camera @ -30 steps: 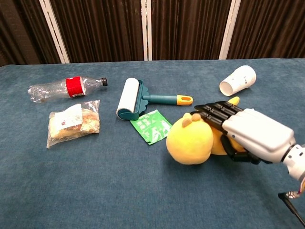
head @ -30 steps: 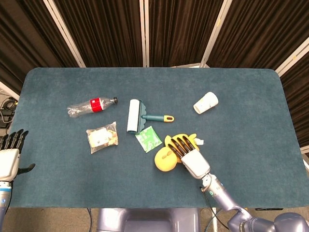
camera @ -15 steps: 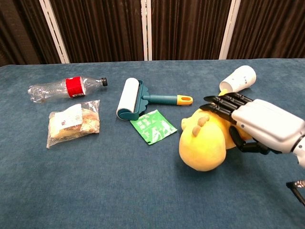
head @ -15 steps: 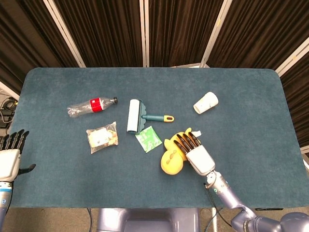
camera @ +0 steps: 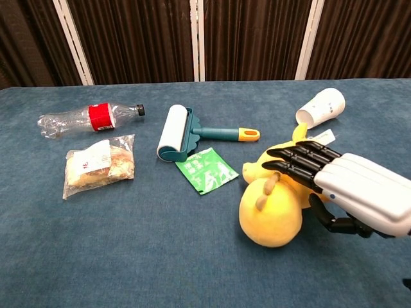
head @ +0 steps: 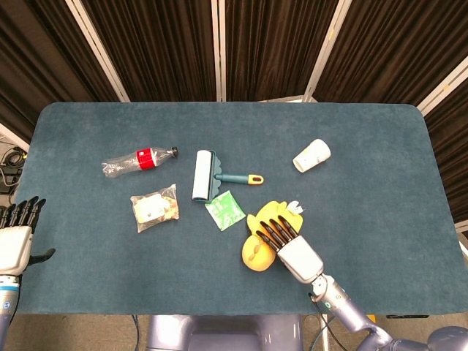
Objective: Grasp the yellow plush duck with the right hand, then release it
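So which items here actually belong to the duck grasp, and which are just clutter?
Job: yellow plush duck; right hand.

Clutter: plastic bottle; snack bag; lint roller; green sachet; paper cup; left hand.

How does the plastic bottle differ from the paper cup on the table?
The plastic bottle is clear with a red label and a dark cap; the paper cup is white and uncapped, its mouth open. The bottle is long and slim; the cup is short and squat. The bottle sits toward the table's left, the cup toward its right. Both lie on their sides, untouched by either hand.
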`<state>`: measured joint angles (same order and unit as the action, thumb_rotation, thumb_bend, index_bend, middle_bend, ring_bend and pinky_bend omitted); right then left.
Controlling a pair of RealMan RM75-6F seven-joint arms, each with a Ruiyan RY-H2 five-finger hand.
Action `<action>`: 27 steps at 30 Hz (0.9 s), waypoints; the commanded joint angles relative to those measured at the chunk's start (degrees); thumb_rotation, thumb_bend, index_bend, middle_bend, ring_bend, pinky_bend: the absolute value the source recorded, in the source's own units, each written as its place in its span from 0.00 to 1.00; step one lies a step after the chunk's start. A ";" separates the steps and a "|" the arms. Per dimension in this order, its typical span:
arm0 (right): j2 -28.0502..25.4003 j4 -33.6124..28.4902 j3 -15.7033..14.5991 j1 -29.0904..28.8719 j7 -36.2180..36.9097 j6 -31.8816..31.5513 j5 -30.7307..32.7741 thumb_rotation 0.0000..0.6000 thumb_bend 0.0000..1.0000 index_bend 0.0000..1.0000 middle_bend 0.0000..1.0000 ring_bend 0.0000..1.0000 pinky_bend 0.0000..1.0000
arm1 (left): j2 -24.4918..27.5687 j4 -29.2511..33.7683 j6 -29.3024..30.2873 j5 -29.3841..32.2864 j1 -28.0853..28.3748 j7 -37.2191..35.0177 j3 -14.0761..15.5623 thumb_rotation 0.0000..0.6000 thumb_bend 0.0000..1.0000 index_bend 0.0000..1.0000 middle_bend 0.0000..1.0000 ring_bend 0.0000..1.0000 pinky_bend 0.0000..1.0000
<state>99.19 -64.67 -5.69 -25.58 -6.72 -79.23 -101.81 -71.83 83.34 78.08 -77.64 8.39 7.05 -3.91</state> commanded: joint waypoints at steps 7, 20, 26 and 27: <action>-3.99 -5.17 -0.78 1.66 -1.20 -3.71 -2.29 1.00 0.96 0.00 0.00 0.00 0.00 | -0.01 0.14 0.49 -0.43 -0.11 0.03 0.09 1.00 0.10 0.00 0.00 0.00 0.00; -13.22 -8.68 1.67 5.63 1.67 -9.67 0.72 1.00 0.43 0.00 0.00 0.00 0.00 | 0.60 1.09 3.25 -3.06 -0.79 -0.85 0.48 1.00 0.10 0.00 0.00 0.00 0.00; -17.03 -10.12 2.18 8.06 2.12 -11.63 2.58 1.00 0.34 0.00 0.00 0.00 0.00 | 1.17 2.03 5.34 -5.02 -1.42 -1.03 0.93 1.00 0.10 0.00 0.00 0.00 0.00; -17.74 -10.51 2.39 8.66 2.02 -12.08 3.15 1.00 0.33 0.00 0.00 0.00 0.00 | 1.28 2.23 5.77 -5.48 -1.56 -1.01 1.06 1.00 0.10 0.00 0.00 0.00 0.00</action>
<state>82.14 -74.68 -3.58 -17.56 -4.67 -90.75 -99.27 -70.72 85.29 83.42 -82.68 7.04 6.07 -3.04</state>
